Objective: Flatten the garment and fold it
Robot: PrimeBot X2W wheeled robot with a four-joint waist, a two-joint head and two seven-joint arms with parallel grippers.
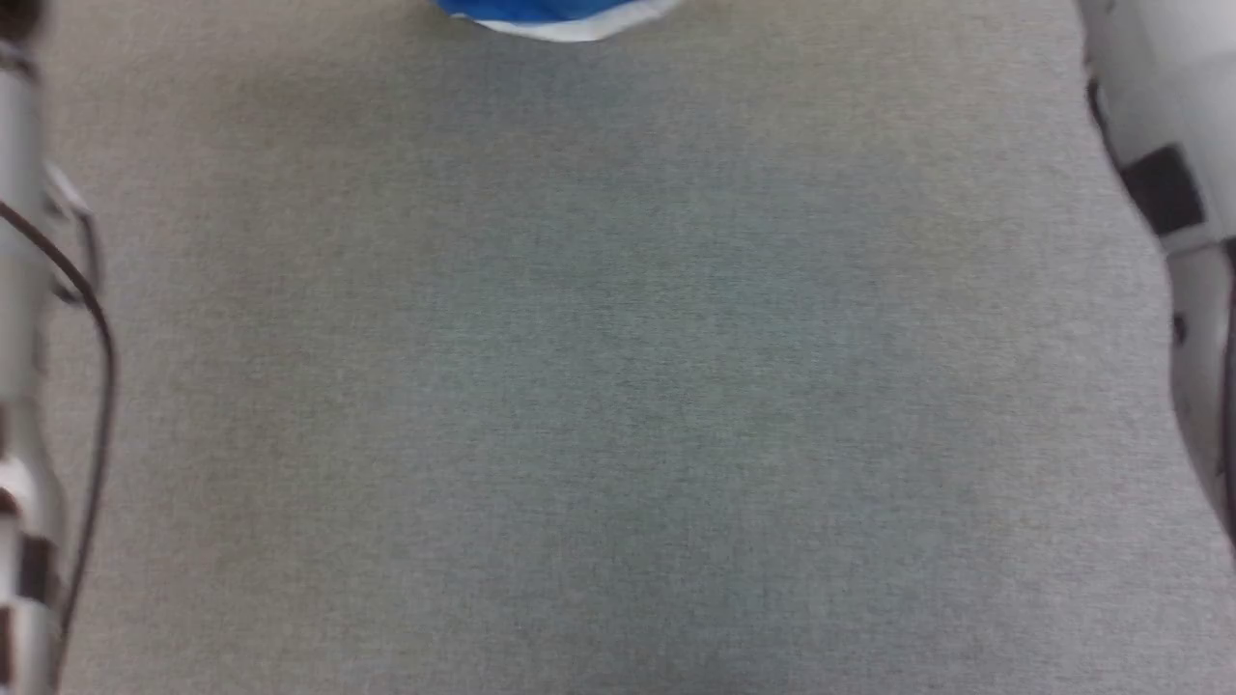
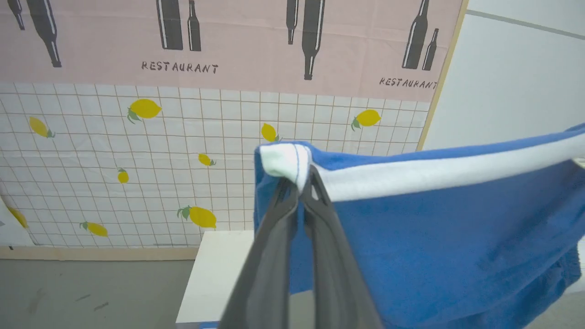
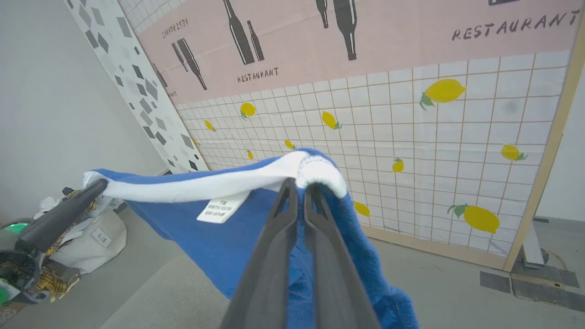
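Note:
The garment (image 2: 434,237), bright blue shorts with a white band along the top edge, hangs in the air stretched between both grippers. My left gripper (image 2: 299,183) is shut on one white-trimmed corner. My right gripper (image 3: 298,183) is shut on the other corner, where the white band bunches over the fingertips. In the right wrist view the blue cloth (image 3: 237,242) carries a small white tag (image 3: 222,210), and the left gripper (image 3: 98,186) shows at the far end of the band. In the head view the garment's lowest edge (image 1: 555,14) peeks in at the top, above the grey table (image 1: 618,386).
A screen with lemons and bottles (image 2: 183,137) stands behind. A white block (image 2: 215,274) sits below the left gripper. A pile of bags and cloth (image 3: 77,233) lies on the floor. Pale forearms (image 1: 1183,193) frame the head view's sides.

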